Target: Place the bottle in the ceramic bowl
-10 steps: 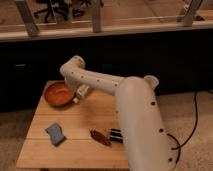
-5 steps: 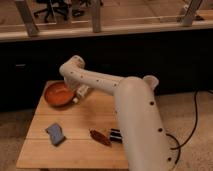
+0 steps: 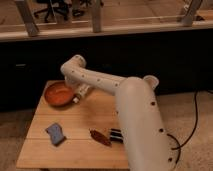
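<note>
Gripper [image 3: 80, 93] at rim of ceramic bowl [image 3: 54, 95], opening at bottle [image 3: 77, 98]. Bottle just beside rim, not yet inside bowl. Transport judged incomplete. Remaining: grasp bottle, move over bowl, lower, release.

You have next to no change to note over the last second: the gripper [image 3: 79, 94] sits where it sat, just off the right rim of the ceramic bowl [image 3: 56, 95], and no shift of the arm [image 3: 100, 80] can be made out. The bottle [image 3: 76, 99], a pale shape at the gripper's tip and slightly below it on the bowl side, lies as before; whether it touches the rim cannot be told.
</note>
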### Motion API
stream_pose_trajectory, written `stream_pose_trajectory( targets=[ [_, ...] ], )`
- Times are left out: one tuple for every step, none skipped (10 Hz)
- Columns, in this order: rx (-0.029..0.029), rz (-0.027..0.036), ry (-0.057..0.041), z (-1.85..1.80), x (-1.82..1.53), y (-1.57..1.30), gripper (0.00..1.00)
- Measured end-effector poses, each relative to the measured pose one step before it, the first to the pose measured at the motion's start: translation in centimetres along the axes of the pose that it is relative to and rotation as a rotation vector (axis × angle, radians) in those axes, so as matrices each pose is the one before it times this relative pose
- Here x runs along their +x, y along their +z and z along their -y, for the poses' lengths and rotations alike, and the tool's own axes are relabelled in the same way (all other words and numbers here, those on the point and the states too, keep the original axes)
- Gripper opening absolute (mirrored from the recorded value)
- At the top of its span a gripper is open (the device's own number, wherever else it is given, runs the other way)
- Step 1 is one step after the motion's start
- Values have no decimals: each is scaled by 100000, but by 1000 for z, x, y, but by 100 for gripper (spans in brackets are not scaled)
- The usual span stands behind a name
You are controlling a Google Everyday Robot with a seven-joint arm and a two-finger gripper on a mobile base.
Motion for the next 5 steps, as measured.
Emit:
stream_pose_trajectory(
  targets=[
    [-271, 972, 609, -108, 168, 0, 75],
    [-811, 1348, 934, -287, 353, 109, 80],
    [-689, 1239, 438, -131, 180, 102, 80],
    [-769, 1112, 628, -261, 396, 74, 80],
    [-462, 645, 473, -177, 293, 50, 80]
  ],
)
